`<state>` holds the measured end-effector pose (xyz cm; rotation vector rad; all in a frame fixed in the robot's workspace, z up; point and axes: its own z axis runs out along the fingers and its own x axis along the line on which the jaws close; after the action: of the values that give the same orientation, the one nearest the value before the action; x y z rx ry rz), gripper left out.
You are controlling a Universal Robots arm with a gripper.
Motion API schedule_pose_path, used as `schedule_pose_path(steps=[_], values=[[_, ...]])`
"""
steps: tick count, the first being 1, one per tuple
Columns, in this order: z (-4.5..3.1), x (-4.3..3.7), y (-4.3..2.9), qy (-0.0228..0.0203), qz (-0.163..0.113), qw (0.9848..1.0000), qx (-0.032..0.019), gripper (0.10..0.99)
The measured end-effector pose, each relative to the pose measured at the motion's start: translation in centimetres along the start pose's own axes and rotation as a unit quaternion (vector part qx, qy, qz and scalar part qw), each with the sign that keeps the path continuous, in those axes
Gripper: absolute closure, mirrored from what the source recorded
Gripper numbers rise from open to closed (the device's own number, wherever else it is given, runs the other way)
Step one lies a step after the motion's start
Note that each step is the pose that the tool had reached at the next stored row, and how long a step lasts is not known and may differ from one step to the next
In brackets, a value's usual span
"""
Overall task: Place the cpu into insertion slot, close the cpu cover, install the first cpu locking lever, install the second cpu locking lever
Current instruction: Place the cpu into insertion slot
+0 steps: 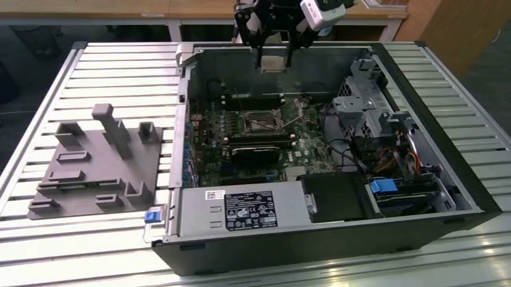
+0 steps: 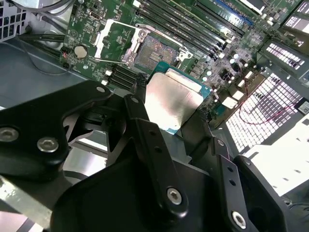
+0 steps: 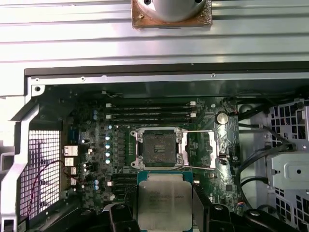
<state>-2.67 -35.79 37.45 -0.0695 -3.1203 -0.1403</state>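
My gripper (image 1: 273,58) hangs above the back of the open computer case, shut on the cpu (image 1: 272,63), a thin pale metallic square. In both wrist views the cpu (image 2: 173,99) (image 3: 165,200) sits between the black fingers (image 2: 145,121), held by two opposite edges. The insertion slot (image 3: 157,150) (image 2: 153,50) (image 1: 259,122) lies bare on the green board below, dark in the centre with a silver rim. The cpu cover (image 3: 200,150) (image 2: 113,41) is swung open beside it. A thin wire locking lever (image 3: 219,155) shows at the cover's outer edge.
Long black memory slots (image 3: 149,112) run beside the socket. A black heatsink block (image 1: 255,156), the power supply (image 1: 239,210) and a drive cage (image 1: 371,110) with cables stand in the case. A grey fixture block (image 1: 100,164) sits on the slatted table at the exterior view's left.
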Motion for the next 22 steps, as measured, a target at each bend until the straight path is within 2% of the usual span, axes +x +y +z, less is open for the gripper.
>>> schedule_pose_path(steps=[22], values=[[0.00,0.00,0.00,-0.0022,0.024,0.9997,-0.0005,0.545]])
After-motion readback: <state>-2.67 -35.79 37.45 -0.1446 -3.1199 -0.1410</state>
